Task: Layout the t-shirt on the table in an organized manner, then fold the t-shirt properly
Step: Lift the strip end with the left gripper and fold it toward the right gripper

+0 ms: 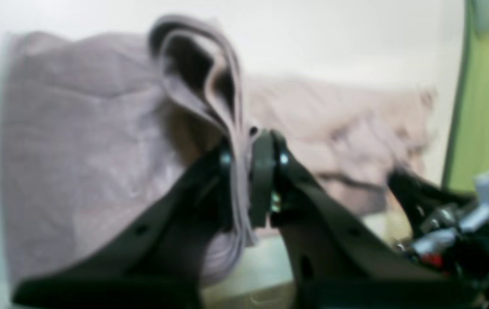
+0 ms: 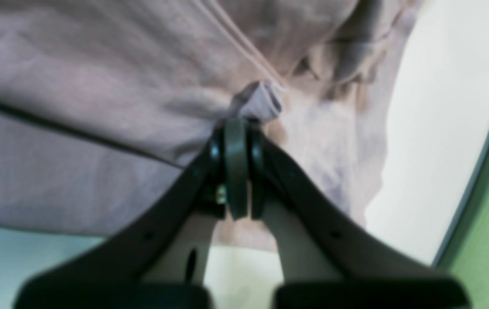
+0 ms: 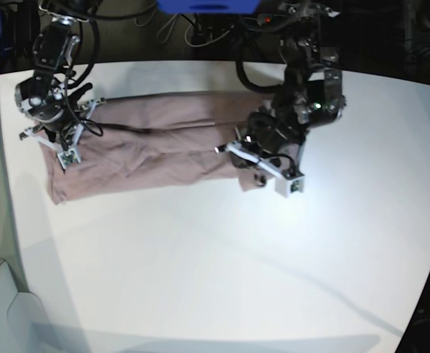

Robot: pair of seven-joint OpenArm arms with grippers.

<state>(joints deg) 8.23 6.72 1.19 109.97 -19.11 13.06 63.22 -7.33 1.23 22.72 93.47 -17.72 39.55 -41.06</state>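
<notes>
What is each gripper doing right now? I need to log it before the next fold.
Left gripper: shut on the t-shirt, pinching a fold.
Right gripper: shut on the t-shirt, pinching an edge.

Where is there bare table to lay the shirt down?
The table is bare across the whole near side, below the t-shirt. It is crowded along the far side, where the left gripper and right gripper pinch the cloth.
</notes>
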